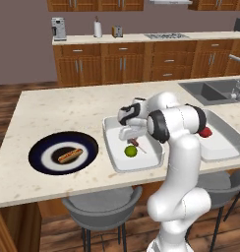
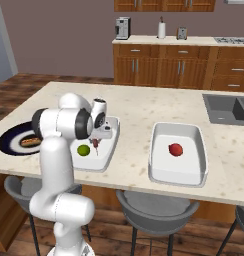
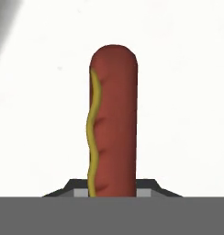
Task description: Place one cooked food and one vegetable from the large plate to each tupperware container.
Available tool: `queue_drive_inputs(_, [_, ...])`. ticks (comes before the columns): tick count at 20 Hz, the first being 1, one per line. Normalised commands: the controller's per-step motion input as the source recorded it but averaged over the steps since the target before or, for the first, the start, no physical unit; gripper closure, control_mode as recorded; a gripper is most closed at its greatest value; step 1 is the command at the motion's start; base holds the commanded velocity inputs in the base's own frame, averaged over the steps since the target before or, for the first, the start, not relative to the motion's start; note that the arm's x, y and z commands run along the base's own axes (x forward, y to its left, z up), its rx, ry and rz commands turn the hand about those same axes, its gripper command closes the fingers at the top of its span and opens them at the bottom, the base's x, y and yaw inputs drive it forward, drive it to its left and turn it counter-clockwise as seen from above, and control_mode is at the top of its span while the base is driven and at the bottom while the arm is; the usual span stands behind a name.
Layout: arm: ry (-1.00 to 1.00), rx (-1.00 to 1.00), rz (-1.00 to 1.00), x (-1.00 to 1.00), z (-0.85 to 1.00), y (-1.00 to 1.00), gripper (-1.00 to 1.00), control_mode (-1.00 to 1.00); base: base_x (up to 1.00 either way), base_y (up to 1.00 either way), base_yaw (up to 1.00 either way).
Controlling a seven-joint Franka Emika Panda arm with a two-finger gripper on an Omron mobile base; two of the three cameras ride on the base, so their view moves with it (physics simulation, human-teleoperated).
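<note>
Gripper (image 1: 133, 141) clenched on hot dog (image 3: 113, 124) above left tupperware container (image 1: 116, 162) at frame centre, green vegetable (image 1: 130, 151) already inside; right container (image 2: 159, 172) with red vegetable (image 2: 175, 149) only; second hot dog (image 1: 70, 156) left on large plate (image 1: 41, 153), lower left of table (image 1: 53, 108).

Even, bright, flat light fills the room, with no glare on the desk (image 1: 53, 110). Shadows are soft: none shows under the sausage (image 3: 113, 124) in the hand view. Edges look slightly jagged, rendered, nothing blurred; straight lines stay straight.
</note>
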Motion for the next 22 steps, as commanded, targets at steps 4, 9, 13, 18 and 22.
queue_drive_inputs(4, [0.00, -0.02, -0.04, 0.21, -0.29, 0.01, 1.00, -1.00, 0.00, 0.00, 0.00])
queue_drive_inputs(9, [0.00, -0.08, -0.05, 0.10, -0.35, 0.30, -1.00, -1.00, 0.00, 0.00, 0.00])
queue_drive_inputs(13, [0.00, -0.01, -0.06, 0.00, 0.00, 0.13, -1.00, -1.00, 0.00, 0.00, 0.00])
queue_drive_inputs(18, [0.01, 0.00, 0.00, 0.00, 0.12, -0.03, -1.00, -1.00, 0.00, 0.00, 0.00])
queue_drive_inputs(22, [-0.06, 0.00, 0.00, -0.24, 0.82, 0.00, -1.00, -1.00, 0.00, 0.00, 0.00])
